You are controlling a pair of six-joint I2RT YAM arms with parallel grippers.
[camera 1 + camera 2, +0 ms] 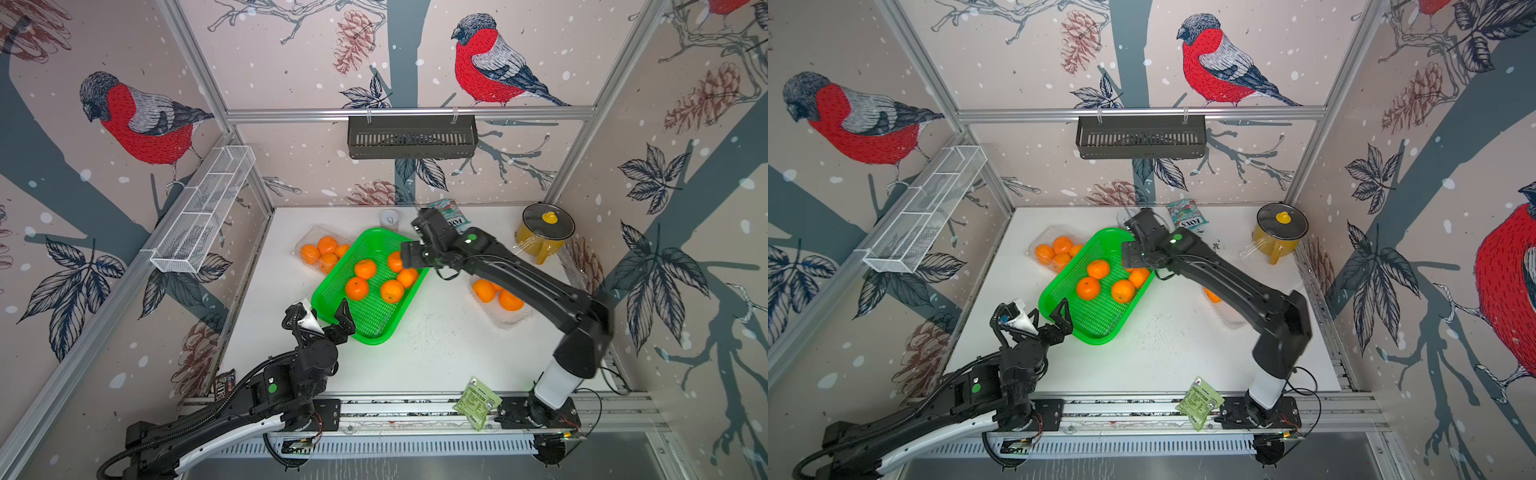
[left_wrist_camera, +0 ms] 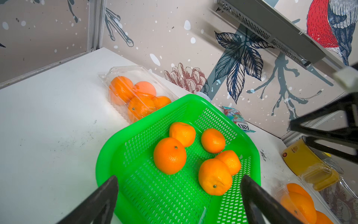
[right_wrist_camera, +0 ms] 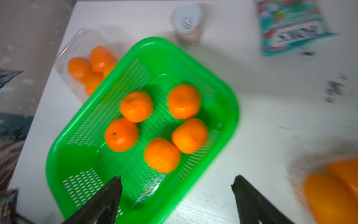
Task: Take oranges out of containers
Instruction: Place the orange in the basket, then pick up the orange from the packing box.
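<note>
Green tray (image 1: 365,328) serves, it seems, as drop spot for five oranges (image 1: 357,288), so right gripper (image 3: 176,180) hangs over its edge spread and empty, left gripper (image 2: 179,176) wide too.

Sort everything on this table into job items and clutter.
Job: oranges; farther clamshell; nearer clamshell; green tray receiving the fruit.
Clutter: yellow pot; Fox's candy bag; lidded cup; green packet; dark snack packet.
</note>
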